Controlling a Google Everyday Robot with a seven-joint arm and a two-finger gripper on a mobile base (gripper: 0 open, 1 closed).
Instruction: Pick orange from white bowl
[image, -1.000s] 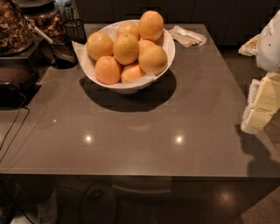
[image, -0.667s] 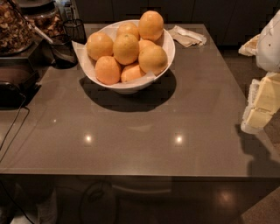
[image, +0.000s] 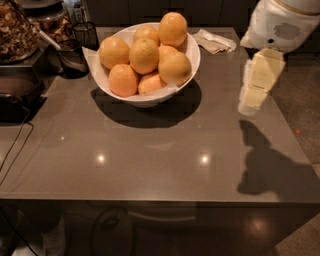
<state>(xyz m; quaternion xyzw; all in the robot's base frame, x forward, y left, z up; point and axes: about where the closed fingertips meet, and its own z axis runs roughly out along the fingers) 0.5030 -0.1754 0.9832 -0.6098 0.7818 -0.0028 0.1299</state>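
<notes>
The white bowl (image: 194, 56) stands at the back middle of the grey table, lined with white paper. It is heaped with several oranges. A large yellowish orange (image: 173, 28) sits on top at the back right, with others such as one at the right (image: 174, 68) and one in the middle (image: 144, 55). Smaller, deeper peach-orange fruits (image: 122, 79) lie at the front. My gripper (image: 254, 86) hangs over the table's right side, to the right of the bowl and apart from it, holding nothing.
A crumpled napkin (image: 215, 41) lies behind the bowl on the right. A dark glass cup (image: 86, 34), a dark container with a scoop (image: 72, 57) and a jar of granola (image: 15, 30) stand at the back left. A black appliance (image: 15, 97) and its cable (image: 15, 150) are on the left.
My gripper has moved left and back, from off the table's right edge to over its right side, nearer the bowl. Bowl and oranges have not moved.
</notes>
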